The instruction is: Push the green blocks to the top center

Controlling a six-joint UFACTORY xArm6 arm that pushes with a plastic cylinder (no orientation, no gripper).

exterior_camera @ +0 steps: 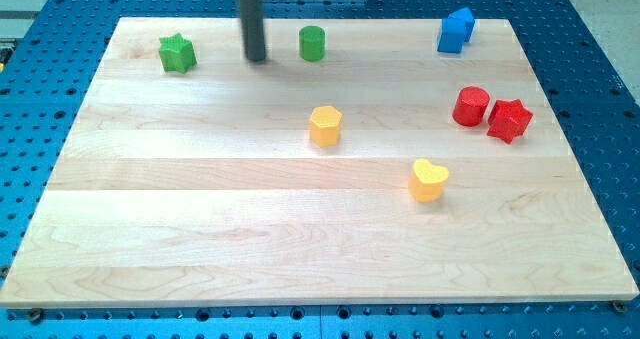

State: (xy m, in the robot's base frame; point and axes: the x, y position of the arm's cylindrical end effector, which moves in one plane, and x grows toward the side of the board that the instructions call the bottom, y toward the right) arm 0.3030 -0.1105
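Note:
A green star block [177, 53] lies at the view's top left of the wooden board [200, 229]. A green cylinder block [312, 43] stands at the top centre. My tip [256, 58] sits between them, closer to the cylinder, with a gap to each. The dark rod rises straight up from the tip to the top edge of the view.
A blue block [455, 30] is at the top right. A red cylinder [471, 107] and a red star [509, 119] touch at the right. A yellow hexagon [325, 125] is at centre, a yellow heart [428, 179] lower right.

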